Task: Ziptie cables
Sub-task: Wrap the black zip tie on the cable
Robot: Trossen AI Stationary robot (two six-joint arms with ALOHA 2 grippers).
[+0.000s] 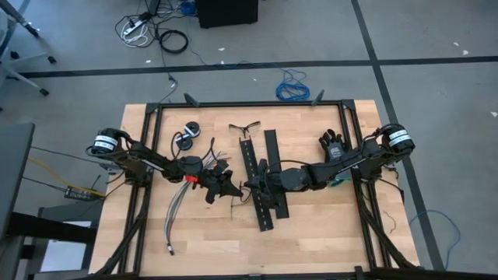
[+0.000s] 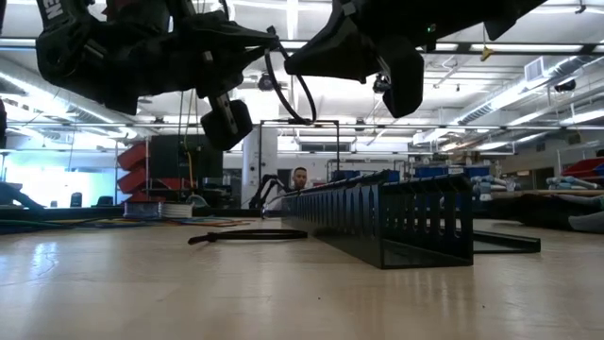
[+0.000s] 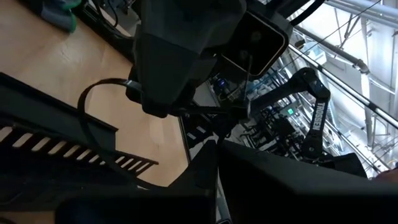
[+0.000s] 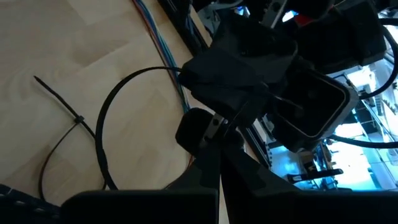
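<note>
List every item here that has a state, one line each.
Left gripper: shut, raised over mid-table, pinching a looped ziptie.
Right gripper: shut, facing the left one, on the same ziptie.
Cables: loose on the table, unbundled.
Spare ziptie: closed into a loop, lying flat.
Perforated strips: lying side by side.

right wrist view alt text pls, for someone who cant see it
A thin black ziptie curves in an open loop above the wooden table, running toward the left gripper close ahead. A second, already looped ziptie lies flat on the wood.
</note>
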